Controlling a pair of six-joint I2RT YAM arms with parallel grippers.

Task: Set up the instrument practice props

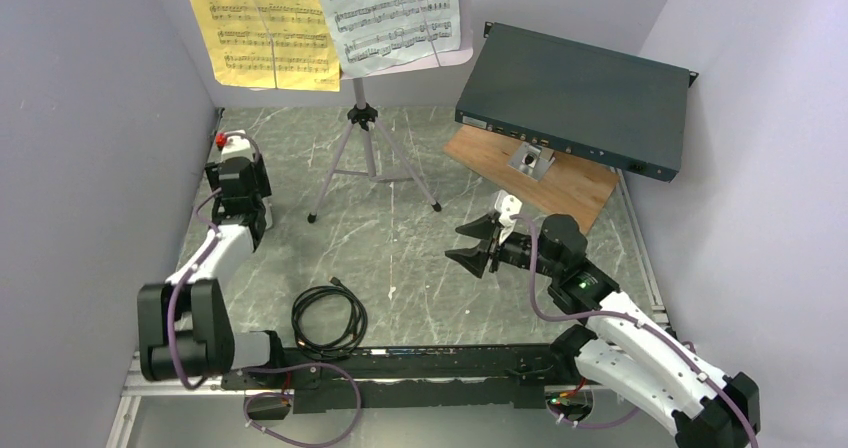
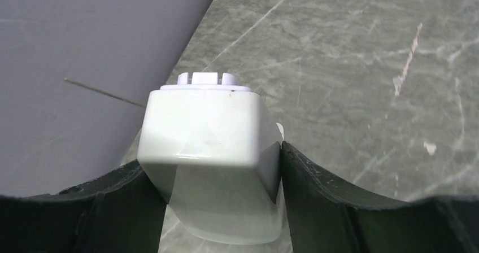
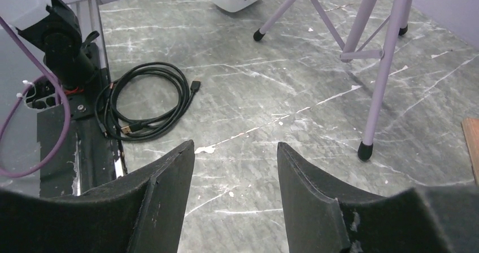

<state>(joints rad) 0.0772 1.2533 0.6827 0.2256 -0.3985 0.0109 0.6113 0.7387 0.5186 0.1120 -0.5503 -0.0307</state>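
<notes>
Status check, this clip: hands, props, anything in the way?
Left hand shut on metronome. Right hand open, empty. Pages on stand. Cable coiled apart from stand.

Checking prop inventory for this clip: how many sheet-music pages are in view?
2. A yellow page on the left of the music stand, a white page on its right. Others could be hidden behind them.

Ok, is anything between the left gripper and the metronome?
Nothing visible. The left gripper has its fingers against both sides of the metronome; the coiled cable lies apart, nearer the arm bases.
</notes>
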